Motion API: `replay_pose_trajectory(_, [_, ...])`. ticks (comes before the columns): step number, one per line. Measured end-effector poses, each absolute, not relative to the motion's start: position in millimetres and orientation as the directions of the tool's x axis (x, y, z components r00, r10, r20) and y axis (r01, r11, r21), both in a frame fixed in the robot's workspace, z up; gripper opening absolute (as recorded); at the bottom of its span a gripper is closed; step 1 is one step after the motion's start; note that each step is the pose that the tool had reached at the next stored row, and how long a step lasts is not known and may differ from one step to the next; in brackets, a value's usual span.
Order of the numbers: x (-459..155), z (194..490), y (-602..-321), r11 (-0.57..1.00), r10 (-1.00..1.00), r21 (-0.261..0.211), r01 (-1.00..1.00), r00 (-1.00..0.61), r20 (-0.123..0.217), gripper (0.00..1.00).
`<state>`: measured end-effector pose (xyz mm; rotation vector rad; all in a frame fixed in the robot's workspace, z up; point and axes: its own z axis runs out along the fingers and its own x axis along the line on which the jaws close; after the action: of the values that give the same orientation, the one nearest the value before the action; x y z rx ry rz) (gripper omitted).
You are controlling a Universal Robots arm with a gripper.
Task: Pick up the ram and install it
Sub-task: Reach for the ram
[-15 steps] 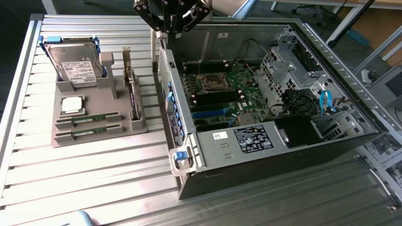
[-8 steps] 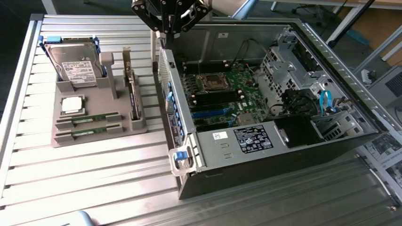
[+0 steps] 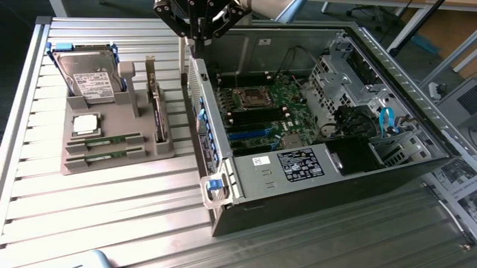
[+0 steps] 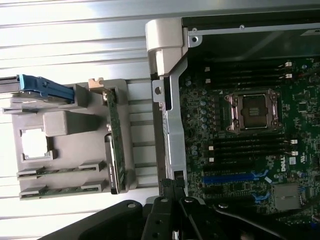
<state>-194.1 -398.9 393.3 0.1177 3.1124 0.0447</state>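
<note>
Pincer (image 3: 200, 37) hangs closed, empty, well apart from the ram (image 3: 104, 142): light, stiff, probably brittle, so you pinch its flat faces mid-length.

Green ram (image 3: 104, 142), on edge, in grey holder (image 3: 123, 129)

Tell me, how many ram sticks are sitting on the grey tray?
2. Both lie in slots of the tray, side by side: one ram stick beside the chip, the other at the tray edge. Others may hide inside the computer.
</note>
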Motion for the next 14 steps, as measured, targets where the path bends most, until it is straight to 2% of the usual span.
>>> replay_pose_trajectory(14, [-200.3, 393.3, -398.9, 0.997, 0.076, 0.029, 0.075, -0.997, -0.026, 0.10])
